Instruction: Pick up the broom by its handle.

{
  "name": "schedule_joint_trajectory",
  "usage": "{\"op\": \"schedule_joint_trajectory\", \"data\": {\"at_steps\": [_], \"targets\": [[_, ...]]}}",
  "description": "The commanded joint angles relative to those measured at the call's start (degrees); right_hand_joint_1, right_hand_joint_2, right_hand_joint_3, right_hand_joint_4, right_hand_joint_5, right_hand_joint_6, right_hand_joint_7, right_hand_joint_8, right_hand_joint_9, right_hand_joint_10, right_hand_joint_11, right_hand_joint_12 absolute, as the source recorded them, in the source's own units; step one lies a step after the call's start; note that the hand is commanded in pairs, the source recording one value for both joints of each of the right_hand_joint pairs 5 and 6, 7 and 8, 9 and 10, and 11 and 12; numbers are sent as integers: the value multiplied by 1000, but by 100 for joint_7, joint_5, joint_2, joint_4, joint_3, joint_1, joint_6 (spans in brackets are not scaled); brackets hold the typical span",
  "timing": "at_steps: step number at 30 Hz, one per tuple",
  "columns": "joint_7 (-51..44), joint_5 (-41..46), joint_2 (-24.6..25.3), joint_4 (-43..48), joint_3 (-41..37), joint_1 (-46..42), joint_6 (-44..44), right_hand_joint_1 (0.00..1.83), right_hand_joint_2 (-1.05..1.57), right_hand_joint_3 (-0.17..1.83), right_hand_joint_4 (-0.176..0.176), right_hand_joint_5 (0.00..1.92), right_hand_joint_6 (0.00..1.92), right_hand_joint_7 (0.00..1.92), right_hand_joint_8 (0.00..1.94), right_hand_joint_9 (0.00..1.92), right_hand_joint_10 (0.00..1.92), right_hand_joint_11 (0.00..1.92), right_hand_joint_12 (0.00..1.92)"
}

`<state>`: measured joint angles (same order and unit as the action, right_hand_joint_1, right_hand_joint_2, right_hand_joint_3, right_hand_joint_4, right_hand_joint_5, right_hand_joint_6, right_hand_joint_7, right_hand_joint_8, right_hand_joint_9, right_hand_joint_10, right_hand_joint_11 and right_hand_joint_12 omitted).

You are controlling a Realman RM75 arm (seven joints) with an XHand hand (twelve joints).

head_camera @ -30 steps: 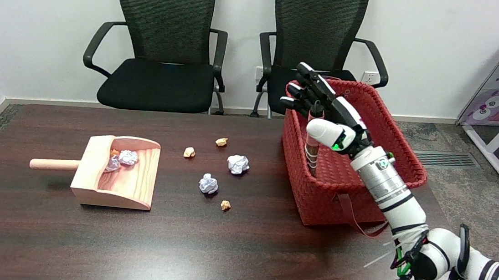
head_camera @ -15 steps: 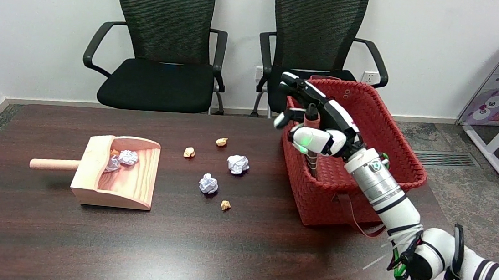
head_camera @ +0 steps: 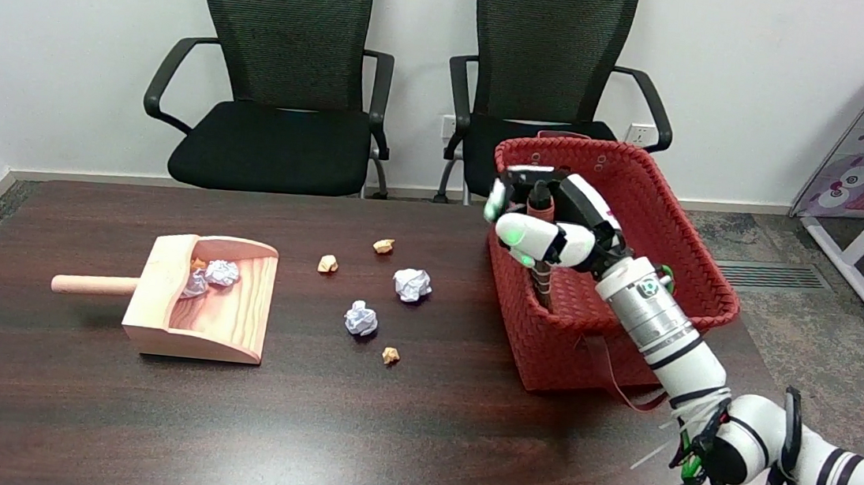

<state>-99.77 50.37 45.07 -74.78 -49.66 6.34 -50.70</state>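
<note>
Far left at nine o'clock: wooden dustpan (head_camera: 209, 296) flat on the dark table (head_camera: 381, 444), round handle poking out toward the left edge, two white paper balls and an orange scrap tucked at its back wall. Toward centre: a scatter of litter on the tabletop, orange scrap (head_camera: 328, 263) and another orange scrap (head_camera: 383, 246) on the far side, crumpled white ball (head_camera: 412, 284) just beyond a second white ball (head_camera: 360, 318), one more orange bit (head_camera: 390, 355) nearest the camera. Up at twelve o'clock, beyond the table: two black office chairs (head_camera: 290, 70) side by side against the wall. Right of centre at two o'clock: red woven basket (head_camera: 685, 243) on the table, broom handle (head_camera: 541, 273) standing nearly upright against its inside left wall, brush end hidden down in the basket. Right hand (head_camera: 549, 222) wrapped around the top of that handle, fingers curled over it from the far side, thumb closing in from the near side, gripping. White forearm trailing away to five o'clock, out at the lower right corner.
</note>
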Motion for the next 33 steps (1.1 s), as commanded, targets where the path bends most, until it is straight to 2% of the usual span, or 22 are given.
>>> {"op": "schedule_joint_trajectory", "data": {"at_steps": [1,5,15,18,20,22,31,33], "targets": [[-91,114,11,61,-26,26,7,872,360,694,176,1724,1724,1724,1724,1861,1861,1920,1920],[-312,209,11,-9,-26,26,-1,864,399,705,176,1906,1906,1906,1906,1920,1920,1920,1920],[-324,219,11,-107,-27,43,-10,893,412,707,176,1920,1920,1920,1920,1920,1920,1920,1920],[-325,228,11,-243,-172,5,-10,908,501,716,176,1920,1920,1920,1920,1920,1920,1920,1920],[-341,228,11,-364,-292,-44,-7,929,702,771,176,1920,1920,1920,1920,1920,1920,1920,1920],[-661,256,-7,-578,-447,-89,94,946,912,855,176,1920,1920,1920,1920,1920,1920,1920,1920],[-2503,1602,-287,-1661,-667,-212,333,968,1212,951,176,1920,1920,1920,1920,1920,1920,1920,1920],[-3208,2097,-382,-1990,-719,-221,341,967,1277,976,176,1920,1920,1920,1920,1920,1920,1920,1920]]}}
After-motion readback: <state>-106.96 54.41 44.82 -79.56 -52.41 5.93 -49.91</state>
